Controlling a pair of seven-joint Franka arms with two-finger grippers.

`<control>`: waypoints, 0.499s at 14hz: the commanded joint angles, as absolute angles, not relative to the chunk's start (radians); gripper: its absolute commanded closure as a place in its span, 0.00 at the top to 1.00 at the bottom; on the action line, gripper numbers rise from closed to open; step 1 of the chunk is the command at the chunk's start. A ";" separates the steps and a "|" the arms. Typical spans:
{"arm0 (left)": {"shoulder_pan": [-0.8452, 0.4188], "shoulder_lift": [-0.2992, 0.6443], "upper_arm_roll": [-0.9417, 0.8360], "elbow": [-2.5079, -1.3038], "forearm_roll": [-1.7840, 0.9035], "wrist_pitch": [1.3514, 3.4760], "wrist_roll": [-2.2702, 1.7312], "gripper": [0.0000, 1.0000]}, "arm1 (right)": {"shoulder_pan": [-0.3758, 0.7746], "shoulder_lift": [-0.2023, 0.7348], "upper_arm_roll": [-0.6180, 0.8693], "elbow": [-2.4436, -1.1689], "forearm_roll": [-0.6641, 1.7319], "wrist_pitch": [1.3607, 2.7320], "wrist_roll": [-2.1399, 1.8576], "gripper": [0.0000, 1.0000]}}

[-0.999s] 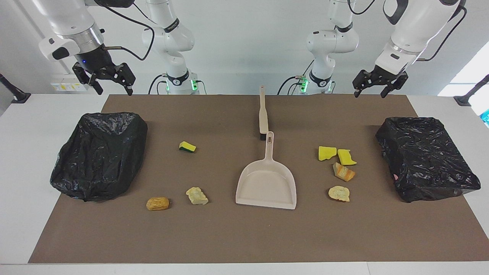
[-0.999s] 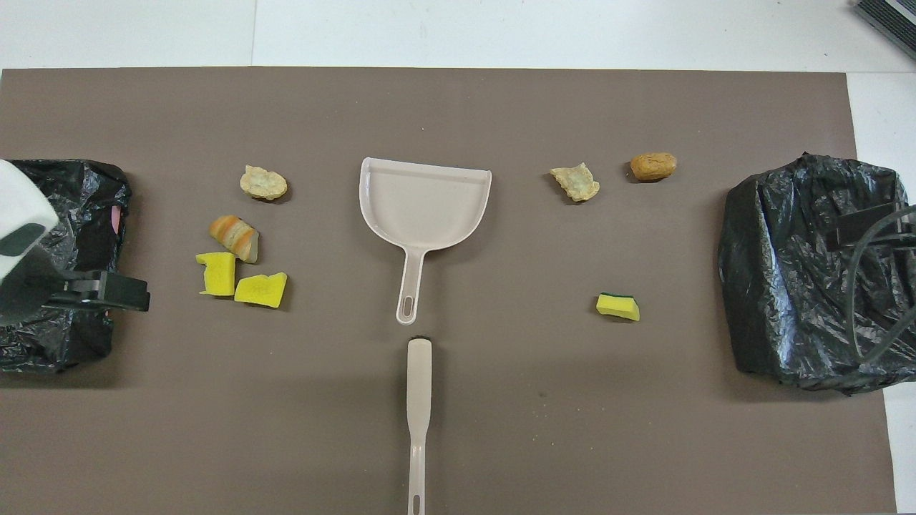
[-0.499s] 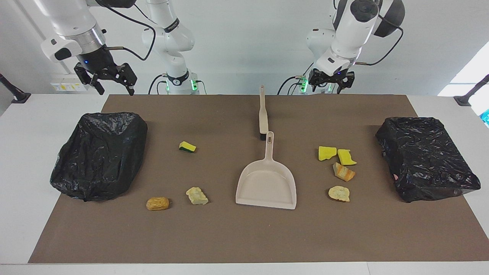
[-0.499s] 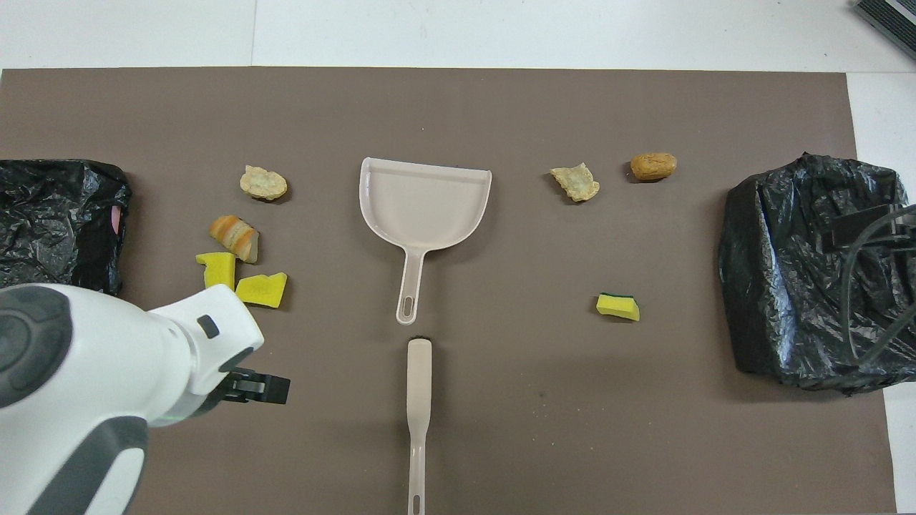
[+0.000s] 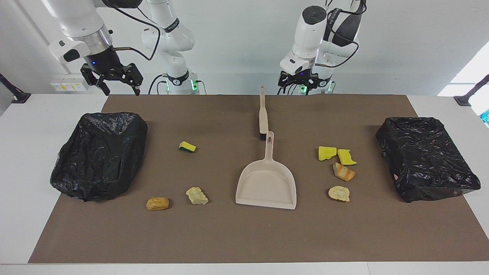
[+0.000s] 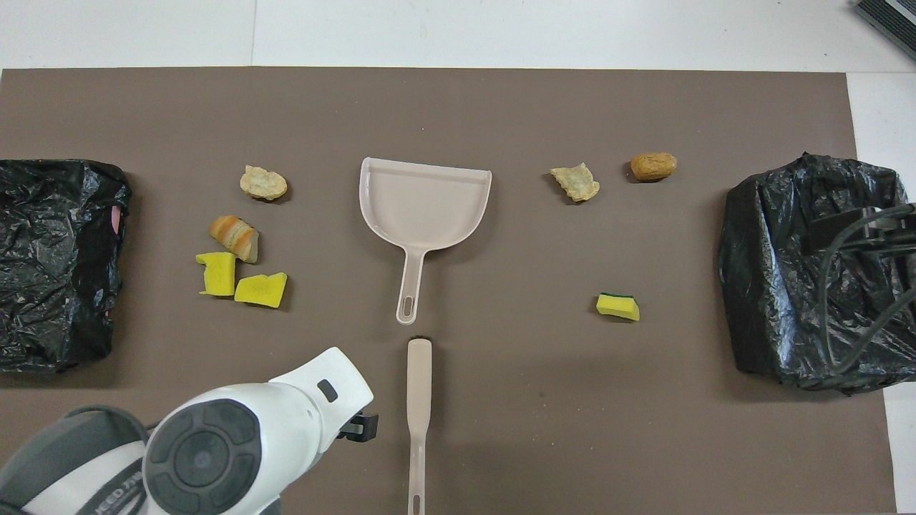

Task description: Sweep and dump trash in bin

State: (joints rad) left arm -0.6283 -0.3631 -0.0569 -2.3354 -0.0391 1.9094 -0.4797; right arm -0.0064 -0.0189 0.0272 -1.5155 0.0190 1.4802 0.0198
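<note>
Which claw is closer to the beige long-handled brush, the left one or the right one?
Left. The left claw hangs beside the handle end of the beige long-handled brush. The right claw is up by the black-bagged bin at the right arm's end.

- Mat (image 5: 244,236): plain brown.
- Table (image 5: 23,160): white.
- Dustpan (image 5: 266,185) and brush (image 5: 263,114): beige; brush bristles black.
- Two bin bags (image 5: 100,154) (image 5: 426,157): glossy black.
- Two sponges (image 5: 327,152) (image 5: 346,157): bright yellow.
- Sponge (image 5: 187,146): yellow on dark green.
- Chunk (image 5: 344,172): orange and tan stripes.
- Chunks (image 5: 339,193) (image 5: 197,195): cream.
- Chunk (image 5: 157,203): golden brown.
- Arms (image 5: 311,34): white, black grippers.
</note>
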 commanded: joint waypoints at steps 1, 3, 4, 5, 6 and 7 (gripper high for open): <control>-0.740 -0.341 -0.038 -2.431 -0.048 2.017 -0.563 1.00 | 0.064 -0.005 0.032 -1.535 0.032 1.520 0.101 1.00; -0.807 -0.266 -0.038 -2.473 -0.048 2.147 -0.644 1.00 | 0.112 0.024 0.032 -1.539 0.035 1.569 0.144 1.00; -0.819 -0.250 -0.038 -2.480 -0.048 2.189 -0.659 1.00 | 0.133 0.038 0.034 -1.540 0.035 1.584 0.161 1.00; -0.851 -0.229 -0.038 -2.485 -0.048 2.210 -0.676 1.00 | 0.152 0.054 0.035 -1.539 0.035 1.597 0.170 1.00; -0.891 -0.204 -0.038 -2.488 -0.048 2.232 -0.707 1.00 | 0.167 0.075 0.034 -1.539 0.037 1.611 0.175 1.00; -0.914 -0.189 -0.038 -2.499 -0.048 2.255 -0.736 1.00 | 0.179 0.089 0.035 -1.542 0.035 1.636 0.184 1.00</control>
